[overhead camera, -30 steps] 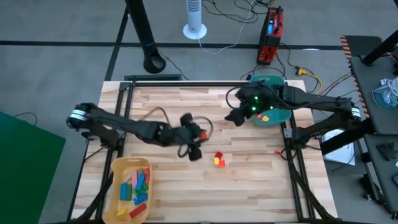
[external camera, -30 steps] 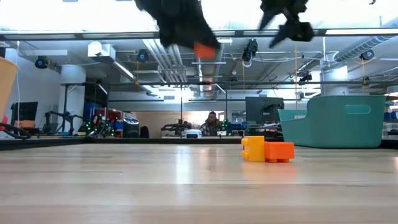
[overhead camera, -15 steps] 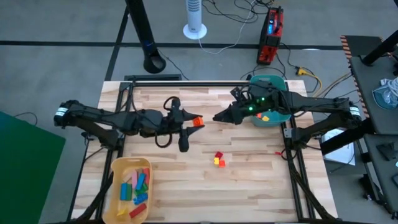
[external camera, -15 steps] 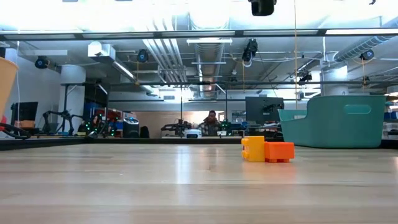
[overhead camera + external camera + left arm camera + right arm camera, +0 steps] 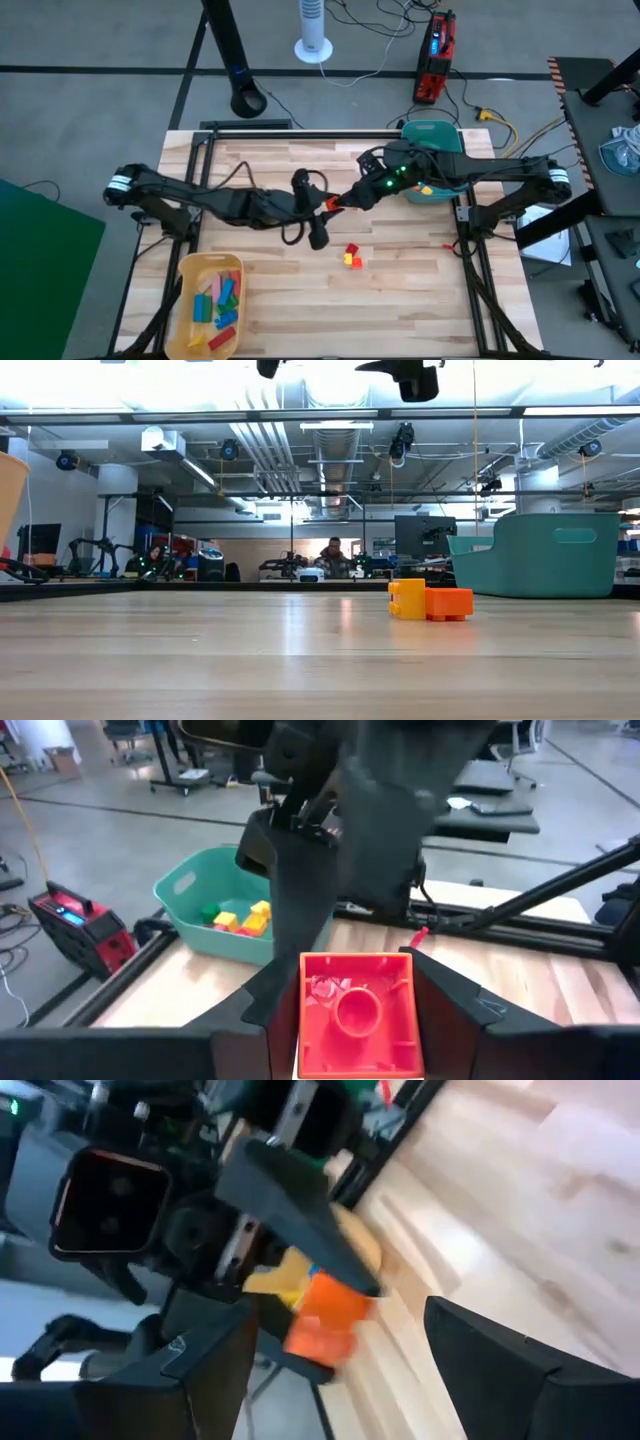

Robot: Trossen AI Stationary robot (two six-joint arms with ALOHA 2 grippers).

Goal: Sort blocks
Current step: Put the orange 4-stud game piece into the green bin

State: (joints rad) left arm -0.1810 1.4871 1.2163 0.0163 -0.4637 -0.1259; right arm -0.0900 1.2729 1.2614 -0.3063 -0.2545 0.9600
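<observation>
Red block: we see a red block (image 5: 357,1012) clamped between the fingers of the left gripper (image 5: 328,203), above the middle of the table (image 5: 400,300); the left wrist view shows its hollow underside with a round stud socket.
Right gripper: the right gripper (image 5: 345,201) has its tip right at the left one, fingers spread apart to either side of the held block (image 5: 325,1320), which looks orange there.
Other blocks: a yellow block (image 5: 406,599) and an orange block (image 5: 449,603) lie touching on the table, just in front of the two grippers; more blocks lie in the yellow tray (image 5: 190,270) and the teal bin (image 5: 440,133).
Hard to tell: we cannot tell whether the right fingers touch the block; in the low view both arms are cut off at the top edge.
Since earlier: half a second ago the grippers were apart; they have now closed in on each other. The table pair has not shifted.
</observation>
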